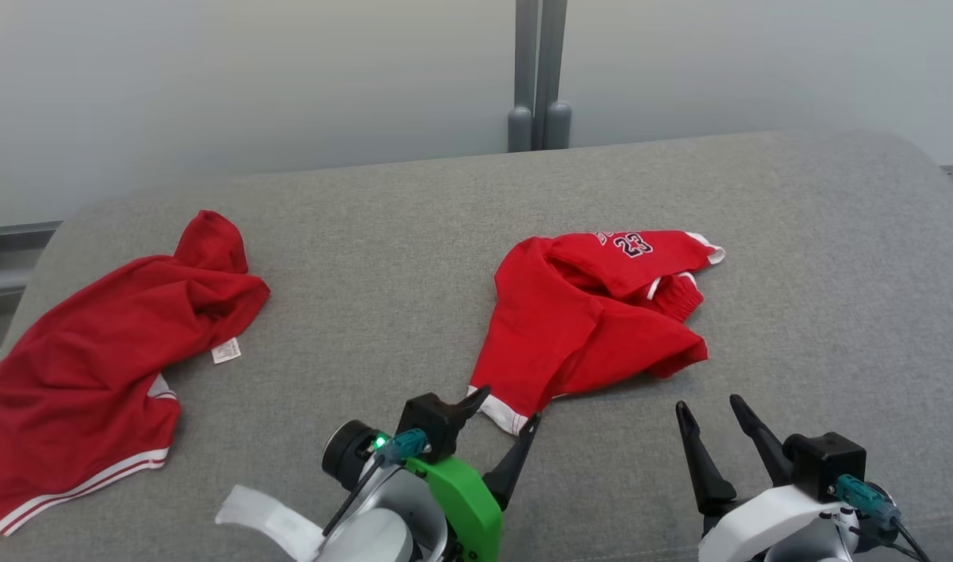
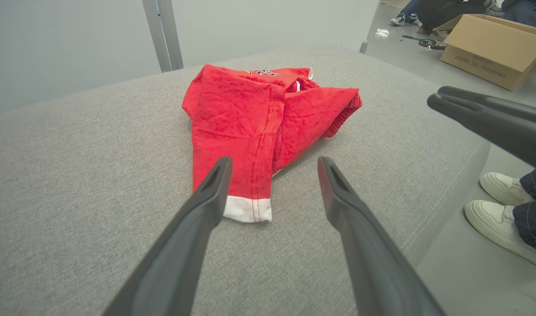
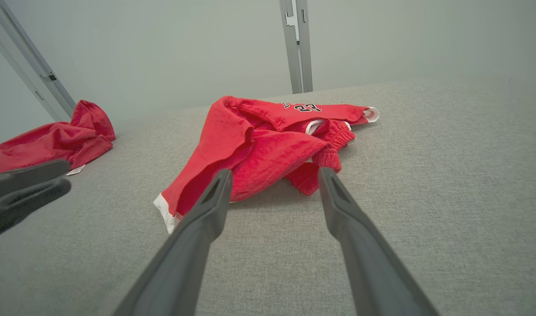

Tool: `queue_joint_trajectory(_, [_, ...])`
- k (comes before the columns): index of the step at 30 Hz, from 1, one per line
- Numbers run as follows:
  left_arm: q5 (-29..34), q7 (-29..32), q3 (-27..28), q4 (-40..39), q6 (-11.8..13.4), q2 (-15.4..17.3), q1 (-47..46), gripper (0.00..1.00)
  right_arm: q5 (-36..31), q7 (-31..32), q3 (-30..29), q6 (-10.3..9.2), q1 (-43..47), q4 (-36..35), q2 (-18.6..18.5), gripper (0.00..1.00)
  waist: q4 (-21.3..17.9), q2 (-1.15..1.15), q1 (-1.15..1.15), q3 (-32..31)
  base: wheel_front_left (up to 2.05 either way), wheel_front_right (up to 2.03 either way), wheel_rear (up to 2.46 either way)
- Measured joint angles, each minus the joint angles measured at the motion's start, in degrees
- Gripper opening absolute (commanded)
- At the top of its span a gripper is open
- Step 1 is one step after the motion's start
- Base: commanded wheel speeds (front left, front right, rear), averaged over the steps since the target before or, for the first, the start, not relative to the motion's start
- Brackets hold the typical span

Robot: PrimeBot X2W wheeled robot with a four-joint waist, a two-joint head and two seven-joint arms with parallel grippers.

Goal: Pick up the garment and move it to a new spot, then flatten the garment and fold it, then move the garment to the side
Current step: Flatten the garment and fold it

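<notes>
A crumpled red garment (image 1: 585, 320) with white trim and the number 23 lies in the middle of the grey padded surface (image 1: 382, 234). My left gripper (image 1: 510, 406) is open just above the garment's near white-hemmed corner, its fingers straddling that corner in the left wrist view (image 2: 274, 160) over the garment (image 2: 250, 114). My right gripper (image 1: 709, 403) is open, hovering in front of the garment's right side, clear of the cloth. In the right wrist view the garment (image 3: 259, 145) lies just beyond the open right gripper (image 3: 274, 171).
A second red garment (image 1: 94, 367) with white stripes lies spread at the surface's left edge. A grey post (image 1: 538, 70) stands behind the surface. Past the right edge are a person's white shoes (image 2: 500, 206) and a cardboard box (image 2: 491, 44) on the floor.
</notes>
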Motion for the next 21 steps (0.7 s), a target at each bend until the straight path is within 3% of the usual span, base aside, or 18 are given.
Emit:
queue_joint_trajectory(7, [-3.2, 1.1, -6.3, 3.9, 3.2, 0.0, -5.8, 1.00, -2.2, 0.5, 0.7, 0.00, 0.0, -1.1, 0.0, 1.00, -2.8, 0.00, 0.00, 1.9, 0.00, 0.00, 0.00])
queue_joint_trajectory(17, [-5.1, 1.1, -12.8, 13.0, 12.1, -0.1, -13.5, 1.00, -0.9, -0.3, 2.6, 0.00, -1.9, -1.3, 0.0, 1.00, -6.7, 0.00, 0.00, 5.9, 0.00, 0.00, 0.00])
queue_joint_trajectory(21, [-5.9, 0.5, -14.9, 15.9, 13.2, -0.1, -15.4, 1.00, -0.8, -1.0, 3.1, 0.00, -2.5, -0.8, 0.0, 1.00, -8.1, 0.00, 0.00, 7.4, 0.00, 0.00, 0.00])
